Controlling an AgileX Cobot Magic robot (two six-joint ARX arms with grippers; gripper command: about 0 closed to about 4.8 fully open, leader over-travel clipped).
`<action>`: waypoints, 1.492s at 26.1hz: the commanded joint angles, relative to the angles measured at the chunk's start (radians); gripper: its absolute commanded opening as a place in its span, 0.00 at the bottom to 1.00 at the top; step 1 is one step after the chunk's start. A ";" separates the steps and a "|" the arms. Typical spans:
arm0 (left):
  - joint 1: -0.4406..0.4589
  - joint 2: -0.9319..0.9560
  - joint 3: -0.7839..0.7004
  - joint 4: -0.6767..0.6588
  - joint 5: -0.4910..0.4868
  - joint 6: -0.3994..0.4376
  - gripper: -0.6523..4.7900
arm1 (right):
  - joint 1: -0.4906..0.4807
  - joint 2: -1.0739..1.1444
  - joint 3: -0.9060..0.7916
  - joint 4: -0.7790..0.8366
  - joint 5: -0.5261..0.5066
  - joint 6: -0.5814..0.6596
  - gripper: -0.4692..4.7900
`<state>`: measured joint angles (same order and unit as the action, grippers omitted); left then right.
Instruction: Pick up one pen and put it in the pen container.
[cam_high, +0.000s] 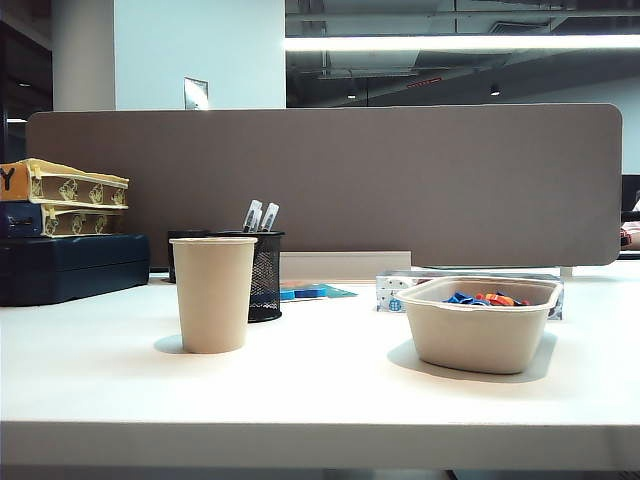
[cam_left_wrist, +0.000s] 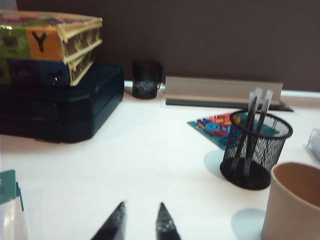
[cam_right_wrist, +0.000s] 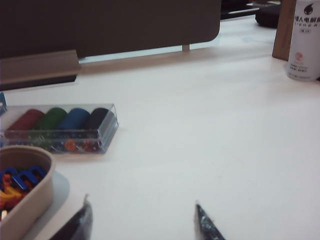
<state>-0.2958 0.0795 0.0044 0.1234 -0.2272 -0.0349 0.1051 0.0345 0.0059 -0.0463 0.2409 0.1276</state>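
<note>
Your left gripper (cam_left_wrist: 141, 227) hovers low over bare table, its tips a little apart and holding nothing; your right gripper (cam_right_wrist: 145, 222) hangs over the white table (cam_right_wrist: 210, 130) with jaws half open, also empty, beside the pulp bowl (cam_right_wrist: 27, 197). The black mesh pen container (cam_left_wrist: 256, 150) stands behind the paper cup (cam_high: 213, 293) with two pens (cam_left_wrist: 252, 131) already upright inside. No loose pen shows, so judge the task near complete; otherwise you must first locate one.
</note>
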 joint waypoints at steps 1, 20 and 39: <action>0.002 -0.034 0.003 0.011 0.003 0.000 0.26 | 0.002 -0.038 -0.005 0.020 0.001 0.004 0.57; 0.048 -0.077 0.003 0.005 0.004 0.000 0.26 | -0.004 -0.038 -0.005 0.020 0.001 0.004 0.57; 0.226 -0.077 0.003 0.005 0.003 0.000 0.26 | -0.054 -0.038 -0.005 0.020 0.005 0.004 0.57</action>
<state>-0.0814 0.0017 0.0044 0.1158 -0.2245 -0.0349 0.0517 -0.0006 0.0059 -0.0418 0.2428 0.1299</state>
